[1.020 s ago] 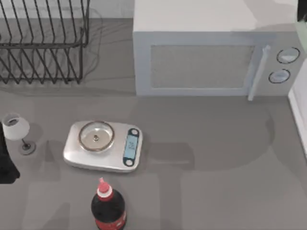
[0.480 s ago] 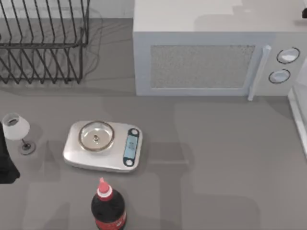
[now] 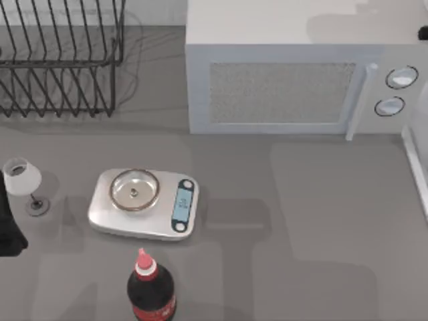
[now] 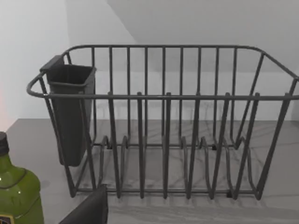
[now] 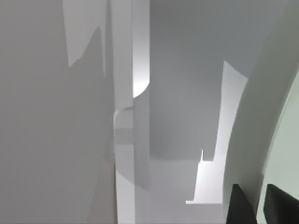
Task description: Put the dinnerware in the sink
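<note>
The straight white rim of the sink (image 3: 416,170) runs along the table's right edge, with bare grey tabletop (image 3: 321,221) open between it and the steel kitchen scale (image 3: 144,204). In the right wrist view the pale mint-green round plate (image 5: 286,154) curves beside the right gripper's dark fingers (image 5: 243,207), over the basin; whether they clamp it I cannot tell. The left arm (image 3: 8,224) sits parked at the left edge

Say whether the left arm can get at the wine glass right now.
Probably yes: the left arm sits at the top view's left edge, right beside the wine glass, with nothing between them.
</note>
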